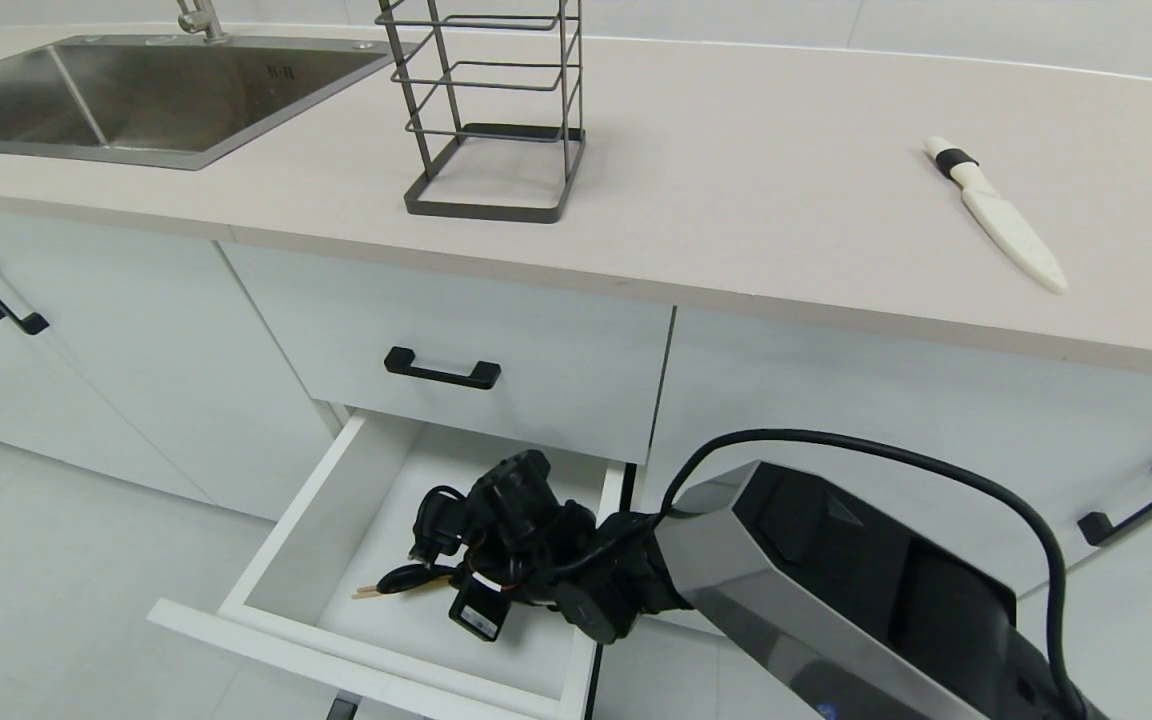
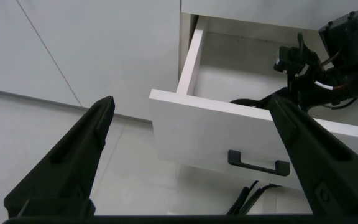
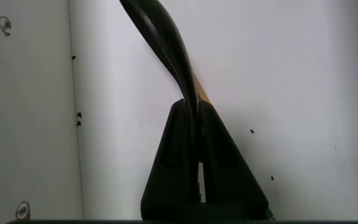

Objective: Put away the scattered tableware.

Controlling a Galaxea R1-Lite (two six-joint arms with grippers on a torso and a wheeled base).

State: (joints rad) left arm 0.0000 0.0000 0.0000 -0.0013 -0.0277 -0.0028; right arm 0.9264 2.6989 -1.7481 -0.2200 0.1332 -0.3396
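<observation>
Right pincer [image 1: 414,580] is clamped on a dark utensil [image 3: 161,38], low inside the open drawer [image 1: 271,535]; not yet released. Left pincer [image 2: 191,106] is spread wide and empty, outside the drawer front. White knife [image 1: 1001,215] lies on the tabletop [image 1: 756,180]. Judged about midway: knife left to stow.

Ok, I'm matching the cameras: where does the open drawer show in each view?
Head view: drawer, low centre, under the counter.
Left wrist view: drawer front and handle, beyond the left gripper's open jaws.
Right wrist view: drawer's white inside, behind the jaws.
Shared landmark: right gripper, shut on a black utensil in the drawer.
</observation>
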